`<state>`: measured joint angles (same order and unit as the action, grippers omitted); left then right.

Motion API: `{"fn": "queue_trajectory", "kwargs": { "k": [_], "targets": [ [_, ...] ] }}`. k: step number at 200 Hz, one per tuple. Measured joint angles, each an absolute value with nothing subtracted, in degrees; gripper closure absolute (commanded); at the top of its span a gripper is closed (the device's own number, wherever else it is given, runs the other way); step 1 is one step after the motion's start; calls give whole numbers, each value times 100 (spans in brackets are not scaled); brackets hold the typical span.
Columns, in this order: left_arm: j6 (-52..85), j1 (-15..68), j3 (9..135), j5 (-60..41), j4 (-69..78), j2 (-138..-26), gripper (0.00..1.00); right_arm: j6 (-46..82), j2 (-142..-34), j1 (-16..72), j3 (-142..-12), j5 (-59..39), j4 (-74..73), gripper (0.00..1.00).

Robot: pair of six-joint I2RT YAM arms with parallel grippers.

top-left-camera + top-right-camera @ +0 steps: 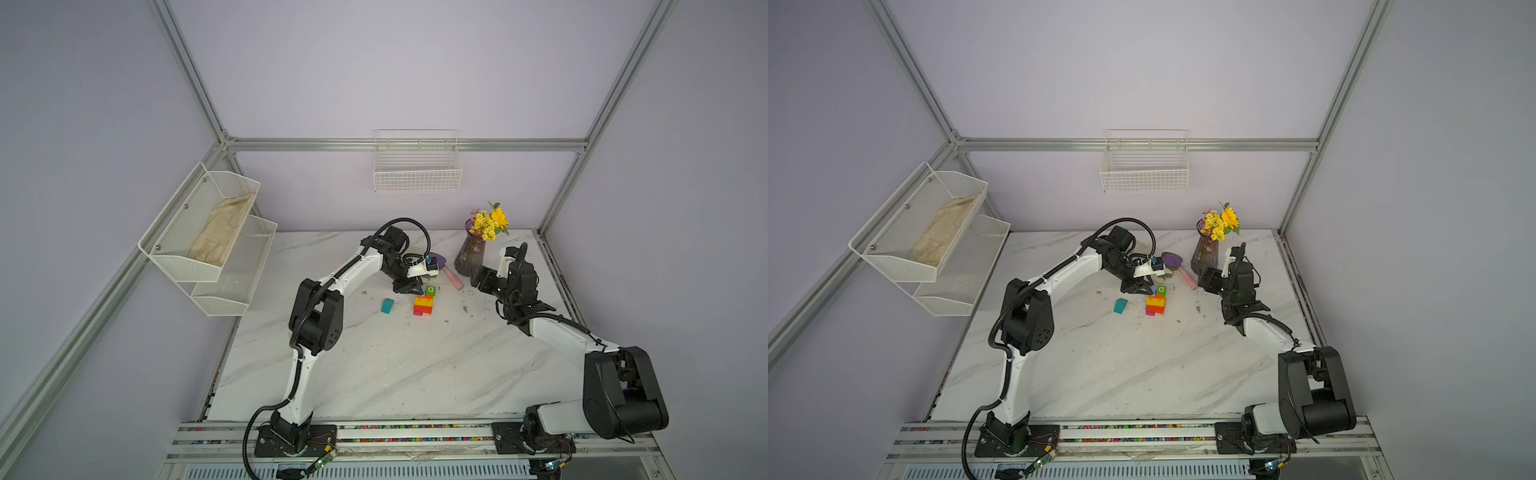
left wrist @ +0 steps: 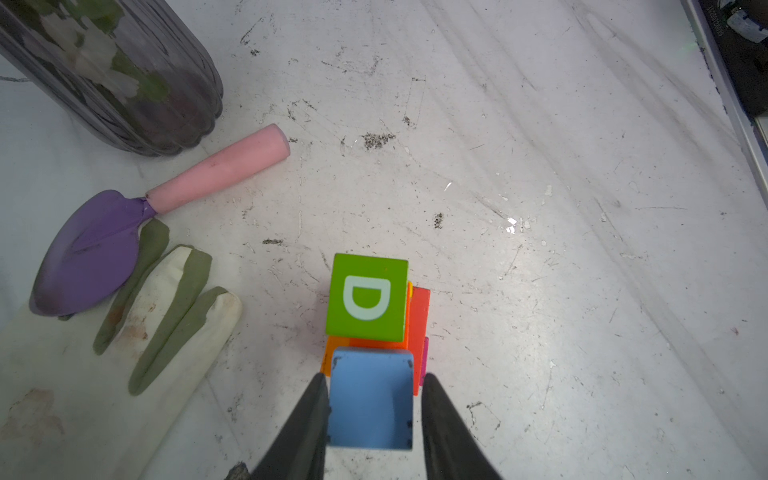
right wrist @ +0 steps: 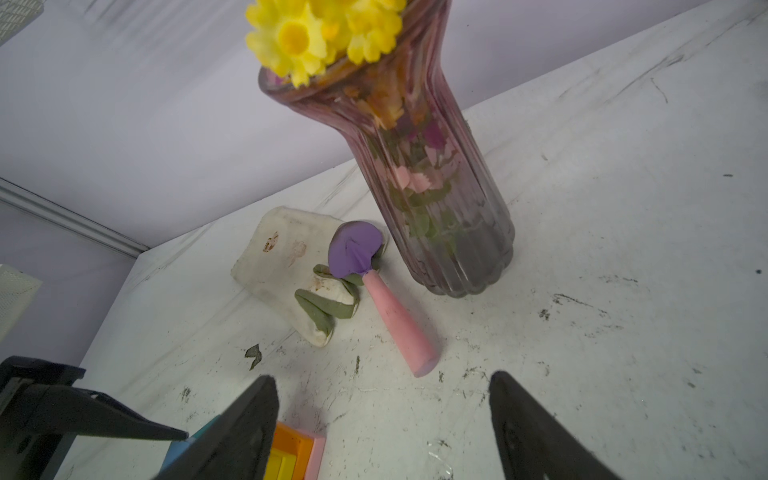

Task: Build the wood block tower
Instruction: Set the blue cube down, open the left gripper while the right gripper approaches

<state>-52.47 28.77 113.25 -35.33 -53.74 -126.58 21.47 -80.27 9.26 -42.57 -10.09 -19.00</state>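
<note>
The tower (image 1: 423,305) is a short stack on the marble table (image 1: 374,374), red and pink low, orange and yellow above. A green block with a white D (image 2: 368,301) lies on top. Beside it a light blue block (image 2: 371,399) rests on the stack between the fingers of my left gripper (image 2: 374,376). One finger touches it and a thin gap shows at the other. A teal block (image 1: 387,305) lies alone to the left of the tower. My right gripper (image 3: 381,376) hovers open and empty to the right of the tower, beside the vase.
A purple ribbed vase (image 1: 471,253) with yellow flowers stands behind the tower to the right. A purple trowel with a pink handle (image 2: 220,168) and a white-green glove (image 2: 166,316) lie next to the vase. Wire baskets (image 1: 417,170) hang on the walls. Soil specks dot the table.
</note>
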Motion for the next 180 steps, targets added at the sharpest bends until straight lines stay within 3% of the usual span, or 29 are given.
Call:
{"fn": "queue_trajectory", "kwargs": {
  "k": [41, 66, 124, 150, 180],
  "targets": [
    [-4925, 2877, 11402, -3546, -5319, -12519, 66, 2200, -8112, 926, -4434, -1017, -1747, 21],
    [-4451, 2877, 11102, -3485, -4816, -11867, 66, 2300, -8335, 934, -4587, -1083, -1726, 23],
    [-2893, 2880, 7406, -2469, -1605, -8637, 65, 2408, -8899, 1424, -4641, -906, -1546, 25],
    [-2412, 2877, 6088, -1822, -506, -8458, 66, 2394, -9247, 1916, -4873, -674, -1406, 27],
    [-2084, 2877, 5474, -1288, 5, -8707, 68, 2392, -9596, 2300, -5144, -515, -1380, 27]
  ]
}}
